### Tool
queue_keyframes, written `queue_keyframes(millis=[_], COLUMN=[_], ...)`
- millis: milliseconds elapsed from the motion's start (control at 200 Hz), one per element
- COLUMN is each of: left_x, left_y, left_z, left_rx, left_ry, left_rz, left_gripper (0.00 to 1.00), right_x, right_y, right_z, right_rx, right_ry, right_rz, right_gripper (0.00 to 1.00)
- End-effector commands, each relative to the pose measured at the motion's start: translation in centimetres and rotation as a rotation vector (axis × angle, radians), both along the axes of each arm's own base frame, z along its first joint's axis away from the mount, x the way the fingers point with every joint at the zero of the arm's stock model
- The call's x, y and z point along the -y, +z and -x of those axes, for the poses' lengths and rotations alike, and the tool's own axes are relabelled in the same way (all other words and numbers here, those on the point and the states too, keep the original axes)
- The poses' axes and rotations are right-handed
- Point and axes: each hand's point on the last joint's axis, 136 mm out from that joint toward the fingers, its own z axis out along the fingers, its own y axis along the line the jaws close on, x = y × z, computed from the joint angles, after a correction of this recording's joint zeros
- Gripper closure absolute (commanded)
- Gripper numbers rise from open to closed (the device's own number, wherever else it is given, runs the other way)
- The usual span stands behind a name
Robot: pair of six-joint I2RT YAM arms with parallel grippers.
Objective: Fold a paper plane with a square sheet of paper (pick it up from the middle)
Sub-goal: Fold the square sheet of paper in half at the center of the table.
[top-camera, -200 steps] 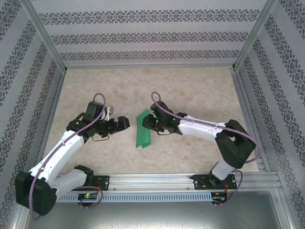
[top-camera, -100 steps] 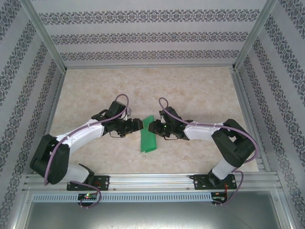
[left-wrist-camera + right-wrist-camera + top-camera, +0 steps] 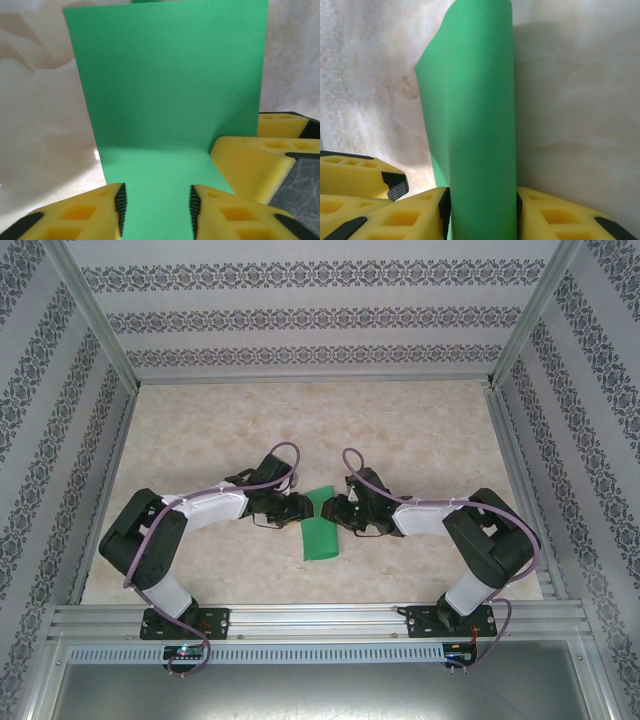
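While the green sheet lies near-to-far between both arms, the left fingers straddle it half spread, and whether the right fingers pinch it is unclear.

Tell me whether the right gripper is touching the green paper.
Touching. In the right wrist view the green paper fills the space between the right gripper's two pads, both pressed flush against its edges.
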Motion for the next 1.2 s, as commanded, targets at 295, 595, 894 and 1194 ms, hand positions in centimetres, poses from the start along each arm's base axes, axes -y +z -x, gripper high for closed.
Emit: queue_keyframes(millis=[295, 595, 894, 1194], left_x=[2.3, 2.9, 4.1, 4.5], left_y=[-1.7, -2.1, -1.7, -0.6], left_z=[-0.7, -0.9, -1.4, -1.6], left_rx=[0.007, 0.002, 0.006, 0.023], left_ry=[-0.053, -0.068, -0.082, -0.092], left_rz=[-0.025, -0.026, 0.007, 0.018], left_gripper=[0.68, 0.68, 0.67, 0.64], right_x=[0.8, 3.2, 3.4, 4.2], right_y=[0.6, 1.4, 0.9, -0.2], right_z=[-0.4, -0.3, -0.3, -0.2], right_rx=[0.037, 0.085, 0.074, 0.052], right_ry=[0.011, 0.033, 0.066, 0.062], right_rz=[0.004, 0.163, 0.21, 0.225], right_gripper=[0.57, 0.51, 0.51, 0.55])
